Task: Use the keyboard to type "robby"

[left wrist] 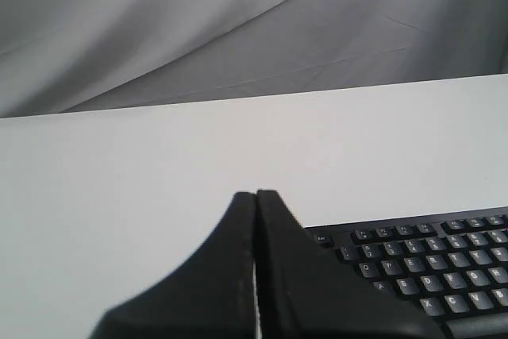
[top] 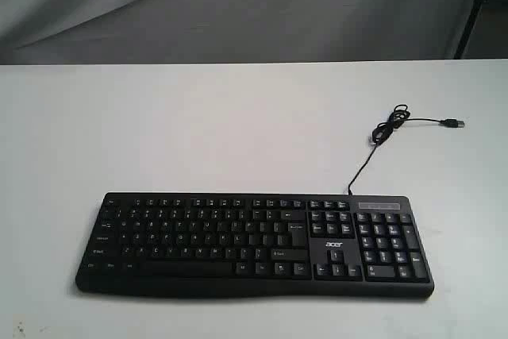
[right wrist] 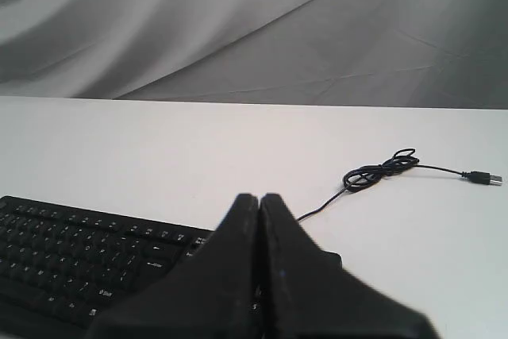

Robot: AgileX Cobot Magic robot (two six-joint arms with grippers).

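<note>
The wide black keyboard (top: 254,244) with white legends and an "acer" logo lies flat near the front of the white table (top: 198,125). Neither arm shows in the exterior view. In the left wrist view my left gripper (left wrist: 255,194) is shut with nothing in it, and the keyboard's Esc-side keys (left wrist: 429,263) lie beside its fingers. My right gripper (right wrist: 259,197) is likewise shut and holds nothing; it hangs over the number-pad end of the keyboard (right wrist: 71,252), hiding part of it.
The keyboard's thin black cable (top: 381,134) runs back from its rear edge, coils once and ends in a USB plug (top: 454,123); the cable (right wrist: 381,171) also shows past the right gripper. A grey cloth backdrop (top: 238,5) hangs behind the table's far edge.
</note>
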